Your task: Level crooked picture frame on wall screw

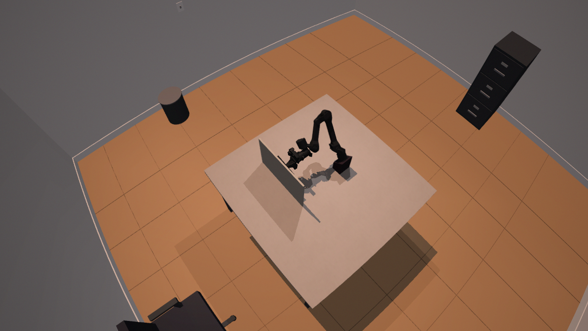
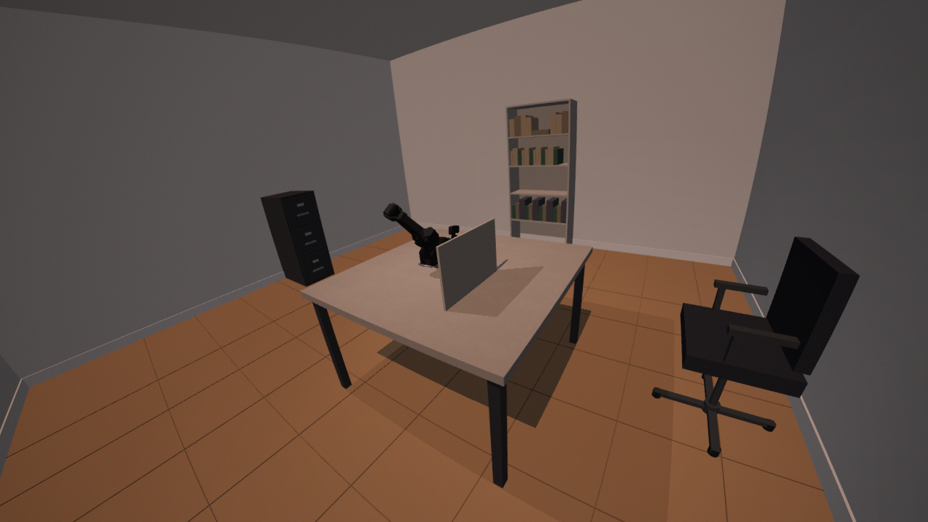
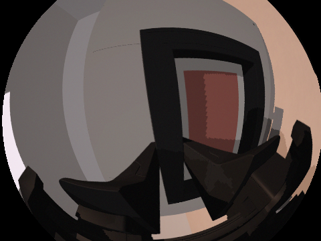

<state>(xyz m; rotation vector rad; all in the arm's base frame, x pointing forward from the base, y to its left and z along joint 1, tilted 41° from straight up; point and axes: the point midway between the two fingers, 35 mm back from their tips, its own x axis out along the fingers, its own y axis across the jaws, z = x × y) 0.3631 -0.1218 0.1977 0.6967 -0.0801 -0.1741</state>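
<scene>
The black picture frame [image 3: 162, 84] [image 1: 279, 157] has a pale mat and a red picture. It hangs in front of the grey upright panel [image 1: 281, 174] [image 2: 470, 266] [image 3: 114, 84], on the arm's side. My gripper [image 3: 167, 144] [image 1: 289, 165] is shut on the frame's near side bar, low down, with one finger on the outer edge and the other inside the opening. In the wrist view the frame looks skewed by the lens and angle; I cannot tell whether it is level. The screw and notched strip are hidden behind the frame. The panel hides the frame and gripper in the exterior view.
The panel stands on the table [image 1: 370, 197] [image 2: 389, 304], and the arm's base [image 1: 342, 163] is on the same table. A filing cabinet [image 1: 489, 88] [image 2: 304, 240], a bin [image 1: 174, 109], an office chair [image 2: 726, 330] and a bookcase [image 2: 573, 168] stand away from the table.
</scene>
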